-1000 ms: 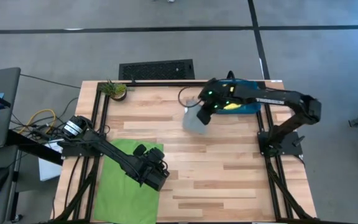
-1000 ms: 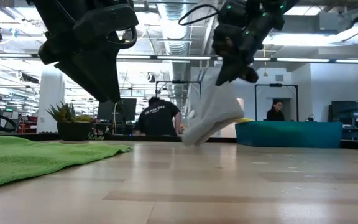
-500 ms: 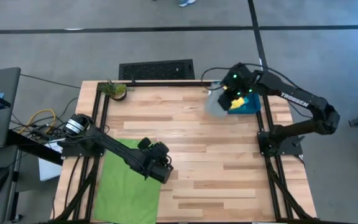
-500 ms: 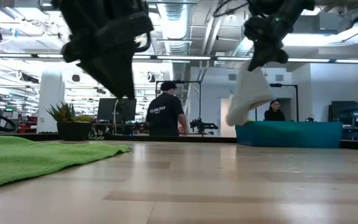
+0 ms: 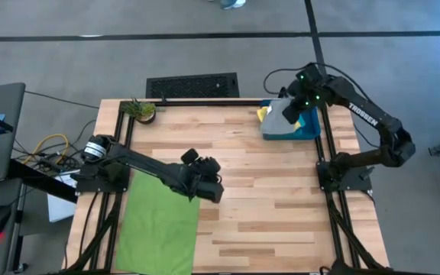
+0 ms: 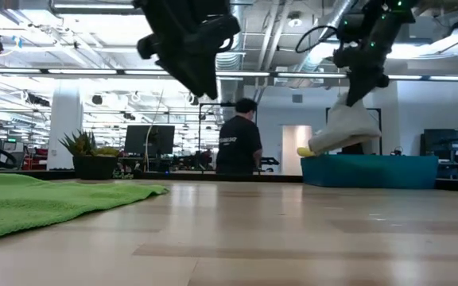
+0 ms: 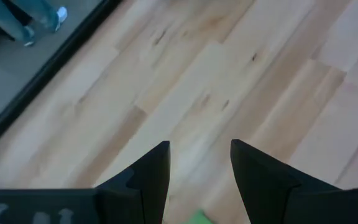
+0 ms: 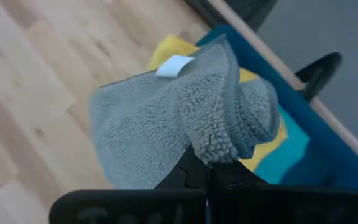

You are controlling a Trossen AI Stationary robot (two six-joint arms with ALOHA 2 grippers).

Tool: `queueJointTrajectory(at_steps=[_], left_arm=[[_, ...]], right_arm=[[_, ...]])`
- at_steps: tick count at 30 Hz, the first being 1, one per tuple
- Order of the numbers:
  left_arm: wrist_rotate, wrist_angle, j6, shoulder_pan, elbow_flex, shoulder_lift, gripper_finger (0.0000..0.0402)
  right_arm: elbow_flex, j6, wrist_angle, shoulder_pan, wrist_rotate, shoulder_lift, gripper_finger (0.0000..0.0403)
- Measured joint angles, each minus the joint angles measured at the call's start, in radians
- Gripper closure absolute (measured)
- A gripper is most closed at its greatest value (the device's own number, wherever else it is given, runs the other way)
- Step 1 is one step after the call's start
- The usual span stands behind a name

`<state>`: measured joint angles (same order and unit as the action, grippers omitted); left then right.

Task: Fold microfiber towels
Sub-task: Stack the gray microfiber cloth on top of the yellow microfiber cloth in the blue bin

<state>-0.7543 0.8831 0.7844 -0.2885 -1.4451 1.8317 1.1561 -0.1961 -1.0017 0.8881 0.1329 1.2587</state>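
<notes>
From above, my right gripper (image 5: 291,111) is pinched tight on the grey towel (image 5: 274,122), over the blue bin (image 5: 309,131) at the far right. The green towel (image 5: 157,229) lies flat, near left. Low down, the grey towel hangs over the bin. My left gripper (image 7: 197,177) is part open with nothing in it.

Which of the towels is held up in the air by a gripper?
The grey towel: it hangs from the shut right gripper over the blue bin. The green towel lies flat on the table; the yellow towel rests in the bin.
</notes>
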Motion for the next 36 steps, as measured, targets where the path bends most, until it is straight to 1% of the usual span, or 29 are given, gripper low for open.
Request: queueJointTrajectory(at_steps=[5, 10, 13, 15, 17, 19, 21, 30, 36], left_arm=[[0.002, -0.046, -0.094, 0.032, -0.017, 0.0, 0.0239], [0.017, -0.069, -0.138, 0.047, -0.017, 0.0, 0.0239], [0.017, -0.069, -0.142, 0.049, -0.017, 0.0, 0.0239], [0.017, -0.069, -0.142, 0.048, -0.017, 0.0, 0.0239], [0.018, -0.068, -0.142, 0.048, -0.017, 0.0, 0.0239], [0.022, -0.068, -0.142, 0.049, -0.017, 0.0, 0.0239], [0.025, -0.068, -0.142, 0.051, -0.017, 0.0, 0.0239], [0.025, -0.068, -0.153, 0.074, -0.017, 0.0, 0.0239], [0.035, -0.069, -0.165, 0.083, -0.017, 0.0, 0.0239]], right_arm=[[0.0, -0.068, 0.026, 0.064, -0.001, 0.065, 0.0397], [0.0, -0.13, 0.037, 0.089, -0.001, 0.179, 0.0396], [0.0, -0.125, 0.066, 0.109, -0.006, 0.242, 0.0393], [0.0, -0.09, 0.075, 0.123, -0.039, 0.271, 0.0392], [0.0, -0.049, 0.073, 0.132, -0.107, 0.293, 0.0392], [0.0, -0.003, 0.062, 0.139, -0.178, 0.301, 0.0393], [0.0, 0.024, 0.048, 0.148, -0.221, 0.3, 0.0393], [0.0, 0.005, 0.054, 0.155, -0.228, 0.299, 0.0387], [0.0, 0.005, 0.052, 0.155, -0.239, 0.307, 0.0359]])
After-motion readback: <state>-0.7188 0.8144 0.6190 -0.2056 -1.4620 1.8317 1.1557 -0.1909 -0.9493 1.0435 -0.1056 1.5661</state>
